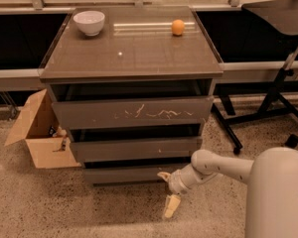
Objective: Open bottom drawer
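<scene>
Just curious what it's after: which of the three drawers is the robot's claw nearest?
The bottom drawer, the slimmest, plain-fronted one. The open gripper sits at its right end, below the middle drawer and scratched top drawer.

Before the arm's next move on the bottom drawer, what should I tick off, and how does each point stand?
1. Gripper at the height of the bottom drawer: ok, it sits by the front's right end.
2. Gripper open: ok, its two fingers are spread apart.
3. Upper finger hooked on the front's edge: cannot tell.
4. Drawer drawn out: not ok, no visible pull yet.
5. Pull path: ok, the cardboard box stands aside, left of the cabinet.
6. Bowl and orange on top: ok, both well back from the front edge.
</scene>
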### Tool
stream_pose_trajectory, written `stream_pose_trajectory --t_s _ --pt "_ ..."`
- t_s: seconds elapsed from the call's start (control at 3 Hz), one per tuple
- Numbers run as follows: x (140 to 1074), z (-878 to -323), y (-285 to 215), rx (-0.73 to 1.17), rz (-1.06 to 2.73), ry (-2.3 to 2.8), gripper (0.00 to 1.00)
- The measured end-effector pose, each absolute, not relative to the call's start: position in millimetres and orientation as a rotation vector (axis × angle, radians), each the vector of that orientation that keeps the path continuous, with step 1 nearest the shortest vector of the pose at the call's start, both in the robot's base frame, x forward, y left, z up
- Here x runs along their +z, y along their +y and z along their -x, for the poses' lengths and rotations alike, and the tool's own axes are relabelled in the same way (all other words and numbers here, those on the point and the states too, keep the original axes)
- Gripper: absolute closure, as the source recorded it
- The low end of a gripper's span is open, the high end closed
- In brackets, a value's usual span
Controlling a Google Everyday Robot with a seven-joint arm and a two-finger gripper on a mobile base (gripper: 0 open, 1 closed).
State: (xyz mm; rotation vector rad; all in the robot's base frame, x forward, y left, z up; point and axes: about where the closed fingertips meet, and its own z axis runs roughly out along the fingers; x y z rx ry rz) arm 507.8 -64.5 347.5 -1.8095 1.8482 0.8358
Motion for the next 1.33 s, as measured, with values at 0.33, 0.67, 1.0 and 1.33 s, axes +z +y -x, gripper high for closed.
stream_pose_trajectory --t_s 0.33,0.67,1.0,1.33 --pt "282.0 -547.7 -76.8 0.815 1.767 1.905 0.00" --pt "282.0 -547.7 -76.8 0.815 1.767 1.905 0.00" --pt "270.5 -551.7 -75.3 0.804 1.768 1.920 0.00" --pt "259.2 -562.7 -77.6 0.741 1.780 1.935 0.00"
